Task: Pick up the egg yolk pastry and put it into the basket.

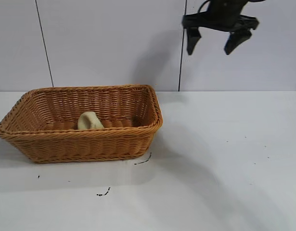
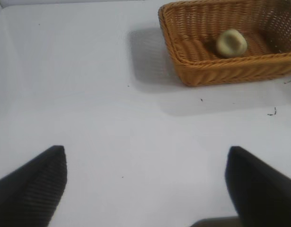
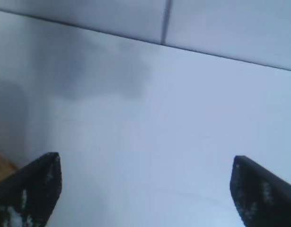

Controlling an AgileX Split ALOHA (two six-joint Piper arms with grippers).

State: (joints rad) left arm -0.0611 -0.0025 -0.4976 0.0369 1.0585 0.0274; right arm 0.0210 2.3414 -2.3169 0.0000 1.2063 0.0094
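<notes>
The right end effector [image 1: 214, 42] hangs high in the air at the top of the exterior view, right of centre. Its two dark fingers [image 1: 191, 40] point downward and stand spread apart, with nothing between them. Only its lower part shows; the arm above is cut off by the frame edge. In the right wrist view the same end effector [image 3: 145, 189] shows both fingertips [image 3: 34, 187] wide apart and empty.

The left end effector [image 2: 145, 182] appears only in its own wrist view, its fingertips [image 2: 39, 182] likewise spread wide, holding nothing.
</notes>
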